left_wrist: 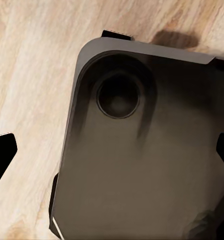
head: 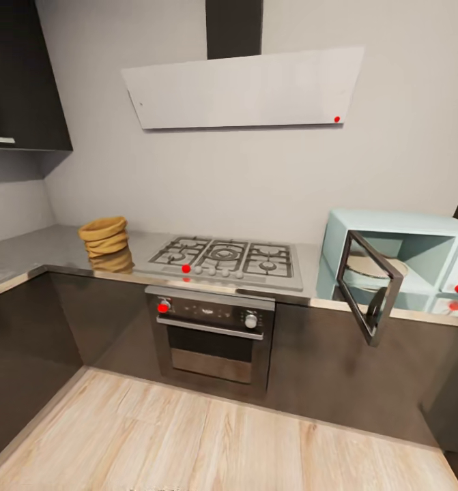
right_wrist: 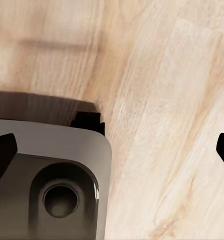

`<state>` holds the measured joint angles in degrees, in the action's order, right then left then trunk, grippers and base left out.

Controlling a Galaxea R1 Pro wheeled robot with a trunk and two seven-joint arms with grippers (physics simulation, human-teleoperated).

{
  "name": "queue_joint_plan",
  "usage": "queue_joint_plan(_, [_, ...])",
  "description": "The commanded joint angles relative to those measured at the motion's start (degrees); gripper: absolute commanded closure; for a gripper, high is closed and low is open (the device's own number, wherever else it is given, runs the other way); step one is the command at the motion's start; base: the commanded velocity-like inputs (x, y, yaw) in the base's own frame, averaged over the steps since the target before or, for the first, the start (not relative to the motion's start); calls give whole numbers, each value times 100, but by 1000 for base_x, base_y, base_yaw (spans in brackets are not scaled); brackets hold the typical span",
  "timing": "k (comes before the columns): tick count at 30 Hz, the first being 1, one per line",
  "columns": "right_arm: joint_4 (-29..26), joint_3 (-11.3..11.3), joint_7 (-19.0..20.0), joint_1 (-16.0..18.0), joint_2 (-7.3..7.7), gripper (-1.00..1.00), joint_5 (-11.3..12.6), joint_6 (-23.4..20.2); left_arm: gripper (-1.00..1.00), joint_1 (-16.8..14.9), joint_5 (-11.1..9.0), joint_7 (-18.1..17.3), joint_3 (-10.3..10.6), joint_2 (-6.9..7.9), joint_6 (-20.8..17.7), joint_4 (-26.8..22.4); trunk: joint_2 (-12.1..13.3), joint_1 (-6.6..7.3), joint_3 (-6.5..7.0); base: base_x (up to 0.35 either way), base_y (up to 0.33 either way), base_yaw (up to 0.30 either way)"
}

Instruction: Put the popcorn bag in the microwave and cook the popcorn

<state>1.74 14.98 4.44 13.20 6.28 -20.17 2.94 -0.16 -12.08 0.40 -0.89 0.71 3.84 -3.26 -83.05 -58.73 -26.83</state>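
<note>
Grey glossy worktop (head: 44, 254) is seen spanning mid-frame, with the popcorn bag (head: 106, 236) set at centre left beside the gas hob (head: 227, 259) and the microwave (head: 420, 256) open-doored at right, above pale wood floor (head: 208, 443); both jaws are spread wide, empty.

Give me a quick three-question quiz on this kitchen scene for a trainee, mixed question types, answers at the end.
1. True or false: the microwave door is closed.
2. The popcorn bag sits on the countertop to which side of the gas hob in the head view? A) left B) right C) behind it
3. What colour is the knob at the built-in oven's left end?

Key: 1. False, it stands open. 2. A. 3. Red.
</note>
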Motion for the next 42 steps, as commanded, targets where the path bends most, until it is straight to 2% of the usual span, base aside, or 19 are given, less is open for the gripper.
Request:
queue_joint_plan(1, [19, 48, 9, 7, 3, -100, -46, 31, -100, -2, -26, 4, -2, -1, 14, 0, -3, 0, -5, 0, 0, 269])
queue_joint_plan(42, [19, 48, 4, 7, -6, -100, -48, 58, -100, -2, -23, 4, 1, -1, 13, 0, -3, 0, -5, 0, 0, 269])
